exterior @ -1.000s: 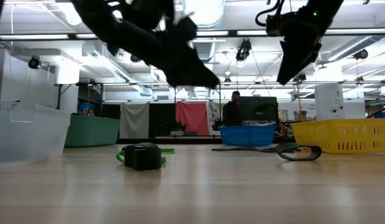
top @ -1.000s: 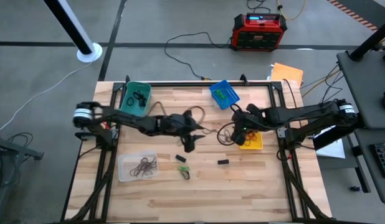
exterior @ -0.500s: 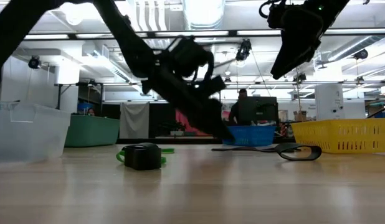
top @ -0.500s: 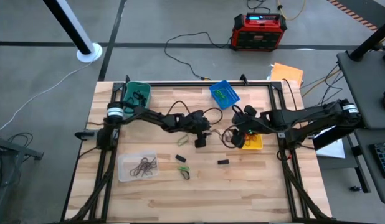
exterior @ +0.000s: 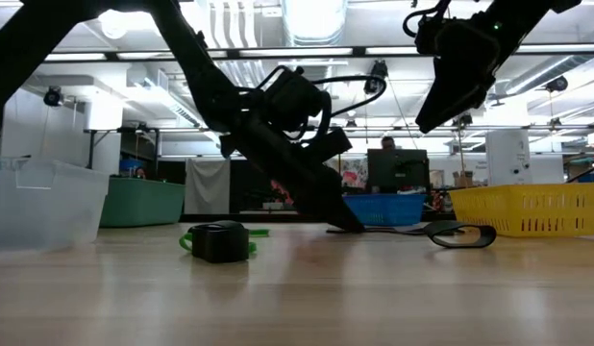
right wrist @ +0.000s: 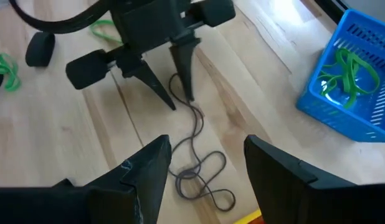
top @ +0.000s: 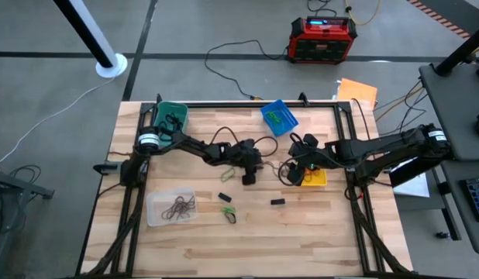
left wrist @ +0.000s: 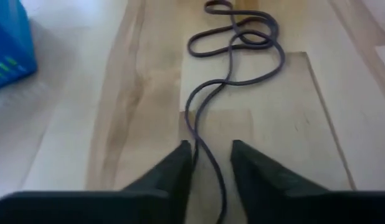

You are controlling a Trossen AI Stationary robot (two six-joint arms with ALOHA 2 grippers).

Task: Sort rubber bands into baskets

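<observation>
A long dark rubber band [top: 282, 169] lies in loops on the table between my two grippers. My left gripper [top: 249, 177] points down at the table, open; its fingers stand on either side of the band's straight end [left wrist: 205, 155]. My right gripper [top: 297, 165] hangs open and empty above the band's loops [right wrist: 202, 180], well clear of the table in the low view [exterior: 430, 117]. The teal basket [top: 170, 120], the blue basket [top: 278, 116], the yellow basket [top: 315, 177] and the clear basket [top: 171, 208], which holds dark bands, stand around them. My left gripper comes slanting down from the table's left, its fingertips [left wrist: 183, 152] low at the table. The dark band's end [left wrist: 195, 140] runs between the two fingers, along them and close by one finger's inner side. I cannot tell whether a finger touches it.
Green bands [top: 229, 214] and a small black block [top: 277, 201] lie near the table's middle front. Another black piece [exterior: 220, 240] lies with a green band. The blue basket [right wrist: 351, 81] holds green bands. My right arm partly covers the yellow basket.
My left gripper has come down from well above the table to table height and gone toward the right, to the dark band's end. The band has lain still. My right gripper has stayed open above the loops.
</observation>
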